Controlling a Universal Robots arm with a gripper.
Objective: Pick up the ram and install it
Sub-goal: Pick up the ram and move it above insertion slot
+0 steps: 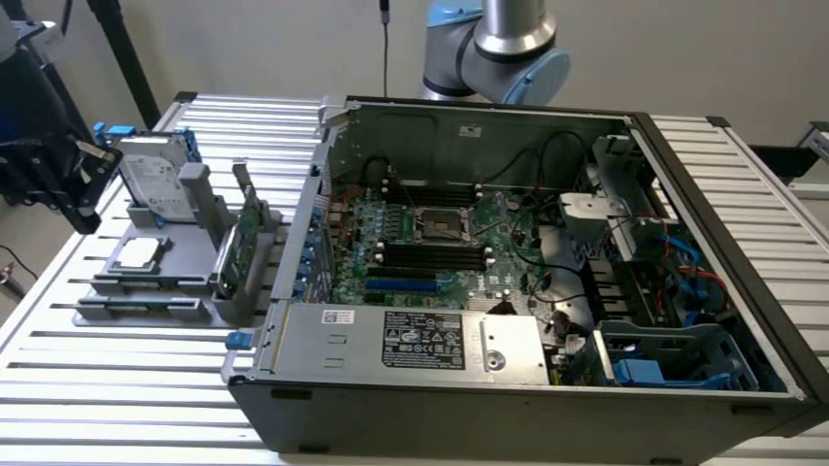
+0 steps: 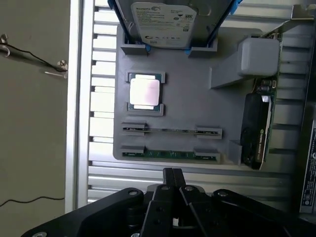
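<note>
Lying on edge in a slot of the grey holder, the ram was untouched. The claw hovered near, shut and empty: the pickup looked unstarted, and gripping would call for jaws opened astride the stick.

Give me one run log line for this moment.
end effector: shut, holding nothing, nearest the ram | ram: lying in gray holder, not yet picked up

The black gripper, fingers pressed together, hangs nearest the long thin green ram stick, which is slotted in the grey plastic holder tray.
</note>
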